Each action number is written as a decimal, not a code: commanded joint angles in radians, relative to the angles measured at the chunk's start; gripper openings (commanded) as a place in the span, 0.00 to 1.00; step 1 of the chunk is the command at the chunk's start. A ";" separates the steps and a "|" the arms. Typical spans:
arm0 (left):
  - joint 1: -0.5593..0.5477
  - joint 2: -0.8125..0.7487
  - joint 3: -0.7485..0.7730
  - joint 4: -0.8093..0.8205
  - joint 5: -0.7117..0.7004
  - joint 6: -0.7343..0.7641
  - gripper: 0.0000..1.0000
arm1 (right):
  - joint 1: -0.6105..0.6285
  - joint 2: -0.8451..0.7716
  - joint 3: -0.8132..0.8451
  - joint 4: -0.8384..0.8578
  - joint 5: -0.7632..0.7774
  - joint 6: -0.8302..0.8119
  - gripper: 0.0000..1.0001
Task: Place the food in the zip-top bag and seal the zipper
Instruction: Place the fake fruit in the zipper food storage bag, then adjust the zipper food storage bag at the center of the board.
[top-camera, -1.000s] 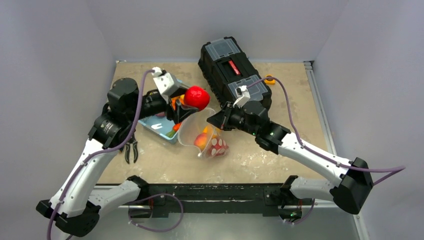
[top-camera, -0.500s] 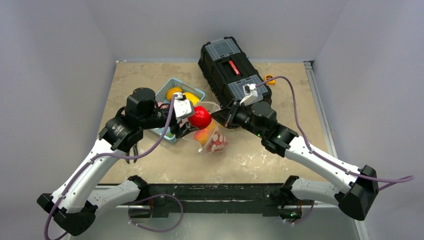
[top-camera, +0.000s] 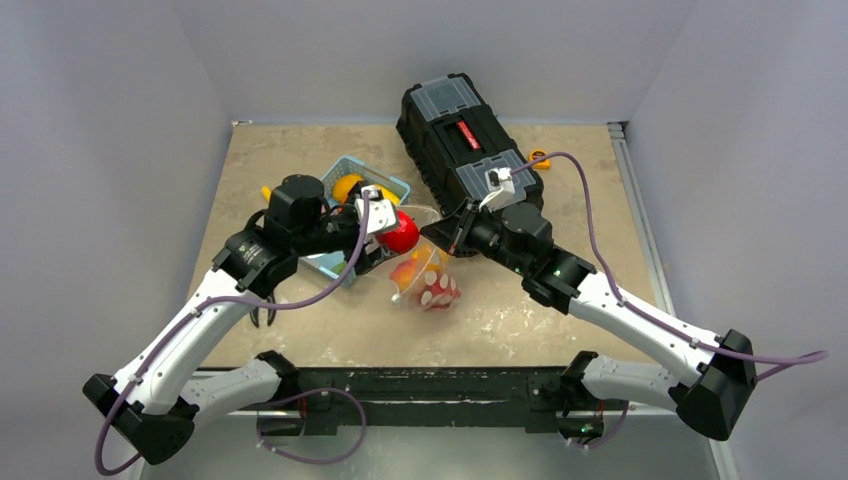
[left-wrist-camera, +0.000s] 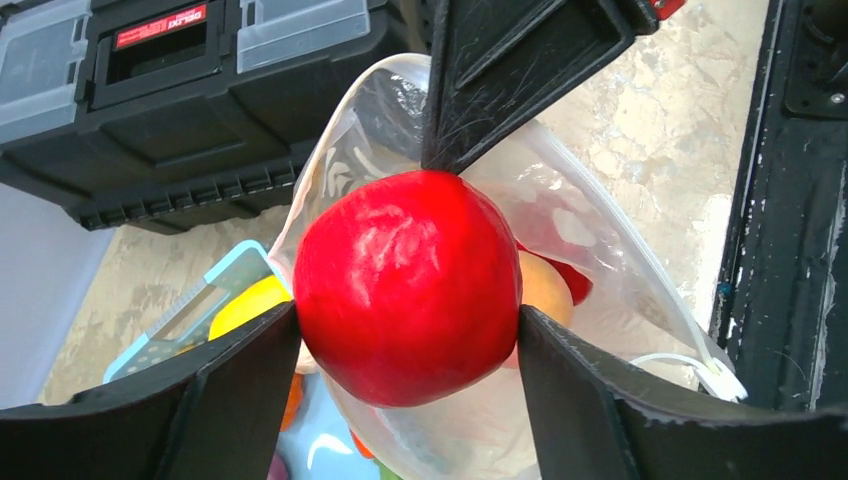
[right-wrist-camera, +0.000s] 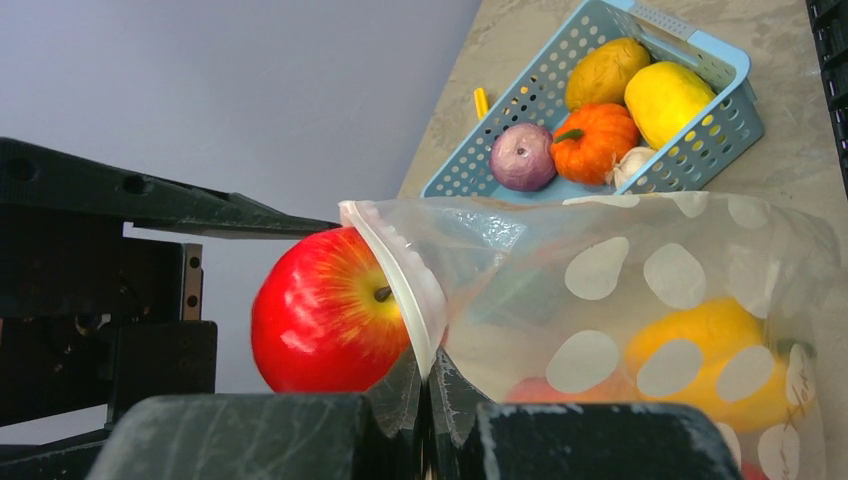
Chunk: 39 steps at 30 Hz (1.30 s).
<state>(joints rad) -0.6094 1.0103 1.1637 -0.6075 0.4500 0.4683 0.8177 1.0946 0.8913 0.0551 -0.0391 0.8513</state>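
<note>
My left gripper (top-camera: 388, 237) is opening around a glossy red apple (top-camera: 400, 233), also seen in the left wrist view (left-wrist-camera: 408, 285) and the right wrist view (right-wrist-camera: 322, 315). It has the apple right at the open mouth of the clear dotted zip-top bag (top-camera: 425, 280). My right gripper (top-camera: 446, 232) is shut on the bag's mouth edge, pinching the white zipper strip (right-wrist-camera: 400, 275) and holding the mouth up. An orange-yellow fruit (right-wrist-camera: 715, 365) and a red one lie inside the bag (right-wrist-camera: 640, 300). More food sits in the blue basket (top-camera: 388, 186).
The blue basket (right-wrist-camera: 735, 110) holds a purple onion (right-wrist-camera: 522, 156), a small orange pumpkin (right-wrist-camera: 596, 141) and yellow fruits. A black toolbox (top-camera: 465, 140) stands behind the bag. Black pliers lie by the left arm (top-camera: 265, 300). A yellow-handled tool (top-camera: 266, 193) lies left of the basket.
My left gripper has lowered the red apple at the bag's mouth. My right gripper raised the bag's edge slightly and holds it.
</note>
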 joint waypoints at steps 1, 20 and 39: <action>-0.003 0.020 0.000 0.051 -0.040 0.022 0.83 | 0.001 -0.026 0.011 0.054 0.005 -0.009 0.00; -0.002 -0.106 -0.035 0.198 -0.266 -0.083 0.95 | 0.000 -0.003 -0.004 0.074 -0.026 -0.005 0.00; -0.003 -0.210 -0.074 -0.101 -0.386 -0.954 0.90 | 0.000 -0.001 0.010 0.104 -0.096 0.014 0.00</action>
<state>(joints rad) -0.6090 0.9134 1.1259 -0.6136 0.0757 -0.0845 0.8177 1.1103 0.8749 0.0719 -0.0864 0.8536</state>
